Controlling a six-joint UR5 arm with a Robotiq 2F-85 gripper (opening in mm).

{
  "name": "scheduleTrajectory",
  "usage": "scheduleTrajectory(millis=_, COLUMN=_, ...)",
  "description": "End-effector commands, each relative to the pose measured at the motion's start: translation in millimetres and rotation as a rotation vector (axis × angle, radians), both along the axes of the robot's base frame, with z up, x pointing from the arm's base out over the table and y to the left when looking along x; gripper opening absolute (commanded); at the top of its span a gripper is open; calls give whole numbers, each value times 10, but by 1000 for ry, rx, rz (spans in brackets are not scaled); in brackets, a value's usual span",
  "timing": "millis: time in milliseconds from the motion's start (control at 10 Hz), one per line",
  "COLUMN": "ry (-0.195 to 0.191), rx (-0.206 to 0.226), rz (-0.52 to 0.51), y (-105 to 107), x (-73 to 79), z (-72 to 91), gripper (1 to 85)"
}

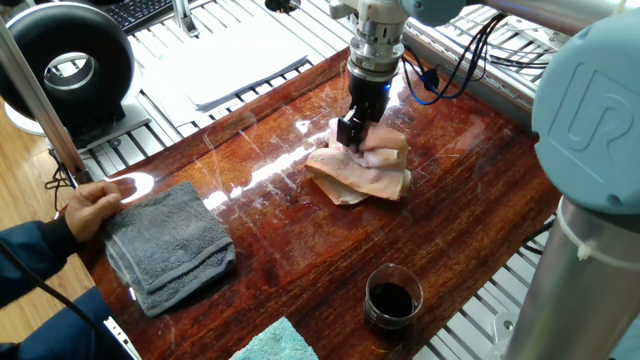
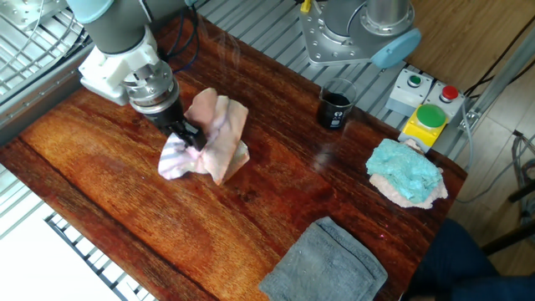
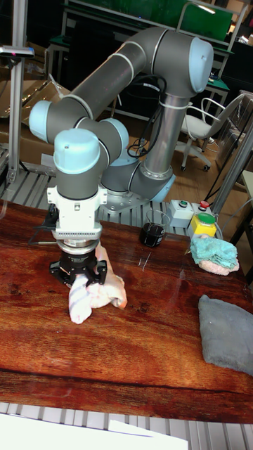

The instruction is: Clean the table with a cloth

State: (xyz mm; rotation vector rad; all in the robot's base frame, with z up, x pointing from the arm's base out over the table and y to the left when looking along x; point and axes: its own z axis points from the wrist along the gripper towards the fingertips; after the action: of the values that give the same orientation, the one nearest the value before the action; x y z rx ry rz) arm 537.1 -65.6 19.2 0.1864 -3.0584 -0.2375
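The pale pink cloth (image 1: 368,168) (image 2: 213,134) (image 3: 95,294) lies crumpled on the glossy reddish-brown table (image 1: 300,250) (image 2: 125,209) (image 3: 133,351). My gripper (image 1: 352,134) (image 2: 189,136) (image 3: 79,276) points straight down and is shut on a fold of the cloth, pressing it against the wood. In the tall fixed view the cloth bunches under and to the right of the fingers, which hide the pinched part.
A folded dark grey towel (image 1: 168,246) (image 2: 326,263) (image 3: 226,332) lies on the table, with a person's hand (image 1: 92,208) beside it. A cup of dark liquid (image 1: 391,298) (image 2: 335,107) (image 3: 152,233) and a teal cloth (image 2: 405,171) (image 3: 214,253) sit near one edge.
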Motion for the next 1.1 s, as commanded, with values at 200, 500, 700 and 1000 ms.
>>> scheduleTrajectory(millis=200, ry=0, rx=80, rz=-71, y=401, x=-350, z=2, gripper=10)
scheduleTrajectory(millis=500, ry=39, rx=248, rz=-170, y=920, x=-526, z=99, gripper=10)
scheduleTrajectory(millis=700, ry=28, rx=329, rz=-223, y=1121, x=-388, z=137, gripper=10)
scheduleTrajectory(millis=1000, ry=-3, rx=379, rz=-265, y=1290, x=-108, z=112, gripper=10)
